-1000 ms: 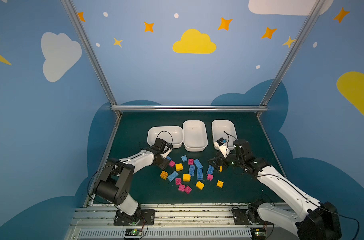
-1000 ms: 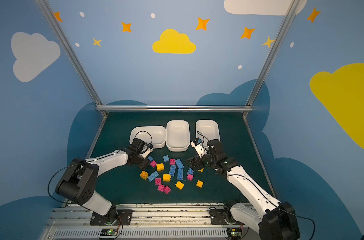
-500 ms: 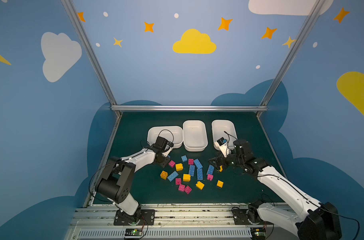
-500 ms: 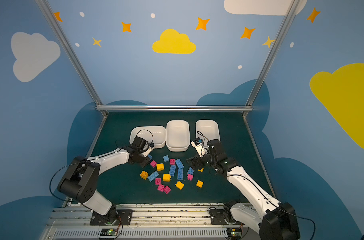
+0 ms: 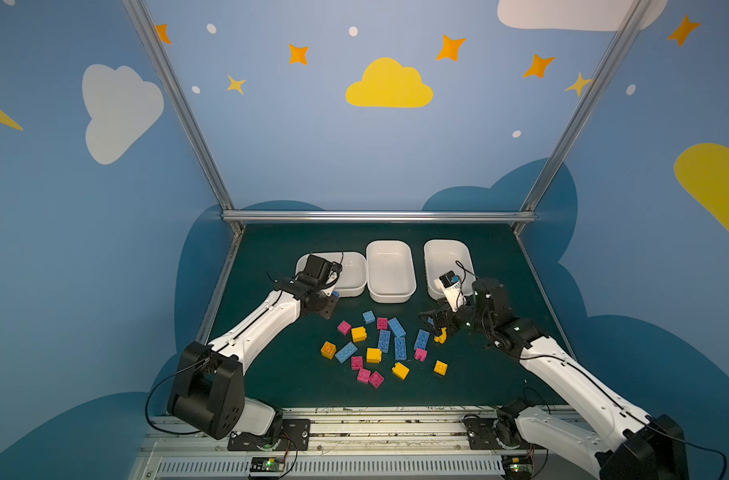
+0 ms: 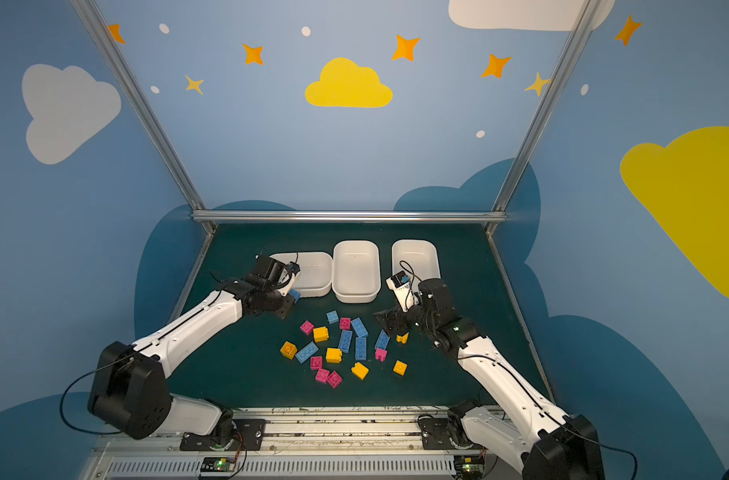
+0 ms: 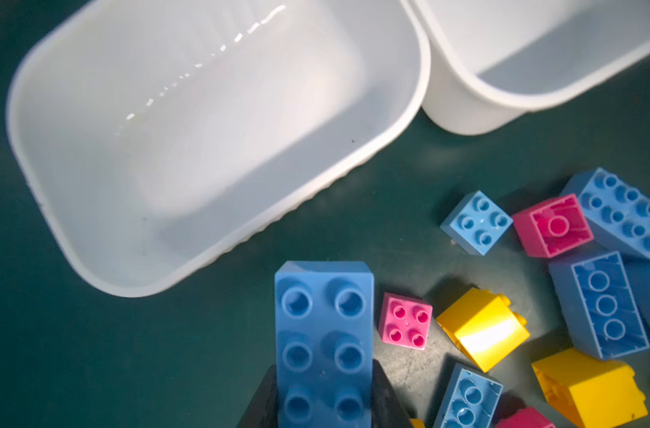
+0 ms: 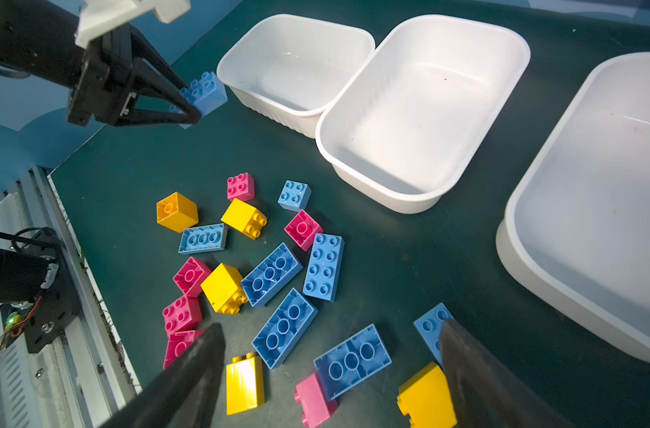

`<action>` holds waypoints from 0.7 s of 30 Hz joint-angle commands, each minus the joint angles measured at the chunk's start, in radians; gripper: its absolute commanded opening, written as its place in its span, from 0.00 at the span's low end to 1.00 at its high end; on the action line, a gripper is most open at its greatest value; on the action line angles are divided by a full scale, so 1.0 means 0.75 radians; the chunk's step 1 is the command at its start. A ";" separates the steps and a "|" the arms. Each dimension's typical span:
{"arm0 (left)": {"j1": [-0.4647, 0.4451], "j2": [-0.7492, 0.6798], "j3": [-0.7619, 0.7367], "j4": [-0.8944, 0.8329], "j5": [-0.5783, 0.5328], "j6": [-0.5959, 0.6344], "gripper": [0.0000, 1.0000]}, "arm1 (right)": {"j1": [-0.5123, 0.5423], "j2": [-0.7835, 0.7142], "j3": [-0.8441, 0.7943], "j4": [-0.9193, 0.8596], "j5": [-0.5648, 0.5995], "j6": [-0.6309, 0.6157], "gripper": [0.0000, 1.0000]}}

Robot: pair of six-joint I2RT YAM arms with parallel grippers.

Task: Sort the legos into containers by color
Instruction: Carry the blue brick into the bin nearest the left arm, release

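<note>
- Left jaws clenched a long blue brick (image 7: pixel 323 333) between them, just beside the leftmost tray (image 7: pixel 205 129).
- Right jaws gaped, released, above loose legos (image 8: pixel 271 274) on the tabletop (image 8: pixel 390 259).

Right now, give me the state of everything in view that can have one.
left gripper, shut on blue lego
blue lego, held, outside the containers
right gripper, open, above loose legos
left container, empty
middle container, empty
right container, empty
loose legos, unsorted, in no container
</note>
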 commanded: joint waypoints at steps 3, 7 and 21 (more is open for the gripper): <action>0.056 0.224 0.249 -0.009 -0.153 -0.136 0.30 | -0.004 0.042 0.049 0.074 -0.042 0.038 0.89; 0.085 0.428 0.424 -0.009 -0.201 -0.214 0.30 | -0.004 0.089 0.098 0.075 -0.069 0.058 0.89; 0.146 0.871 0.723 -0.129 -0.322 -0.492 0.31 | -0.006 0.150 0.128 0.063 -0.071 0.017 0.89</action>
